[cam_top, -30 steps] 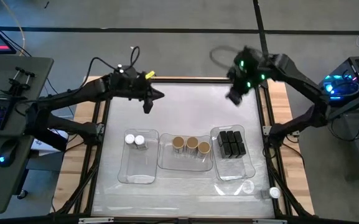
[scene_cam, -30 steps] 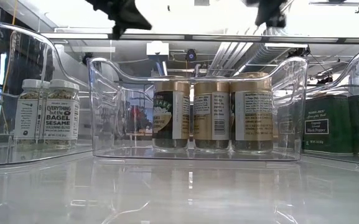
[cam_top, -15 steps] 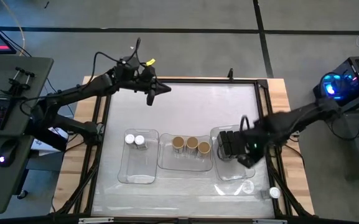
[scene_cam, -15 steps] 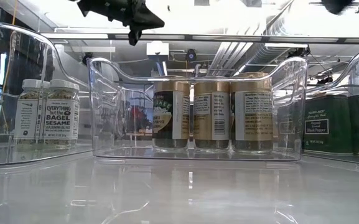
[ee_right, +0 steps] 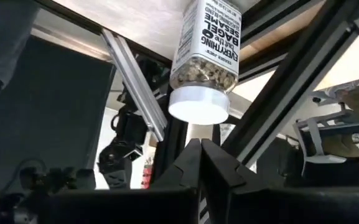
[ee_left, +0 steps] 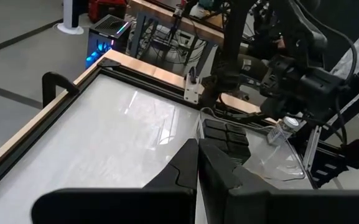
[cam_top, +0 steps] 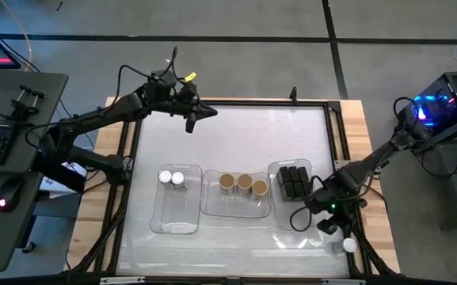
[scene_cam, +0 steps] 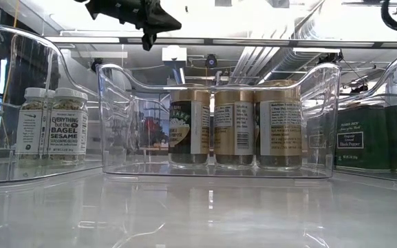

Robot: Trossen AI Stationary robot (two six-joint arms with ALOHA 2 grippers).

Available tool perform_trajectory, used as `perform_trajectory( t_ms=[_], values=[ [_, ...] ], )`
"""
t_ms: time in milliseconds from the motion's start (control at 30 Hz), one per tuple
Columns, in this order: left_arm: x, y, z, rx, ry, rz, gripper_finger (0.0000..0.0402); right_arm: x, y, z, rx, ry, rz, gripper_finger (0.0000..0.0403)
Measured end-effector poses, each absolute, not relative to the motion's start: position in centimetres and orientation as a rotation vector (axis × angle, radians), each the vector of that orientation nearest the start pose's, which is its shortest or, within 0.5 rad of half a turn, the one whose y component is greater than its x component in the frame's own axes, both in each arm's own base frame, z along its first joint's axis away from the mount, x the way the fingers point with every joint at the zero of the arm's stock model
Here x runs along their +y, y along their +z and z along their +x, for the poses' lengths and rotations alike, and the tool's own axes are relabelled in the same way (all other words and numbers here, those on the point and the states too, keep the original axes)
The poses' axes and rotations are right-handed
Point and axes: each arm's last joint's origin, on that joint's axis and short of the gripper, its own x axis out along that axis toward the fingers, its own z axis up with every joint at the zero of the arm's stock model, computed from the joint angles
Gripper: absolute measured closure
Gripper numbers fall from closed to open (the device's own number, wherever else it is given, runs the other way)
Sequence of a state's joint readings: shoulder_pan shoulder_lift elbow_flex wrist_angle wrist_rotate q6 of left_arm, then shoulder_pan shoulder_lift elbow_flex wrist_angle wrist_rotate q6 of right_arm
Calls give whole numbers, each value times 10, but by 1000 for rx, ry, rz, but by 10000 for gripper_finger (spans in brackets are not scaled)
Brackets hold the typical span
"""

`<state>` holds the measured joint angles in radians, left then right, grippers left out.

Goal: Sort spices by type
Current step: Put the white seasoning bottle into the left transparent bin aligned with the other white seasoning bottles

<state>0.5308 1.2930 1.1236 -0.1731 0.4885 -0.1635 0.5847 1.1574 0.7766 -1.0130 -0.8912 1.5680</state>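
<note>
High view shows your right gripper [cam_top: 329,225] pressed together, reaching low toward the stray jar [cam_top: 348,245] at the table's near right corner; left gripper [cam_top: 204,113], also closed, hovers far back.

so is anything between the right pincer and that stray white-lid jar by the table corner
Nothing visible. The right pincer, shut, points straight at the white-lidded jar with open space between. The jar lies outside the trays at the table's edge.
</note>
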Motion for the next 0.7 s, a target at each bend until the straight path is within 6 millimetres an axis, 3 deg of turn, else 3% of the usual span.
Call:
perform_trajectory(
  t_ms=[400, 700],
  values=[
    [134, 344, 254, 297, 64, -311, 401, 142, 207, 133, 2163, -62, 1278, 403],
    [134, 344, 255, 294, 65, -293, 401, 147, 195, 121, 2211, -165, 1244, 403]
  ],
)
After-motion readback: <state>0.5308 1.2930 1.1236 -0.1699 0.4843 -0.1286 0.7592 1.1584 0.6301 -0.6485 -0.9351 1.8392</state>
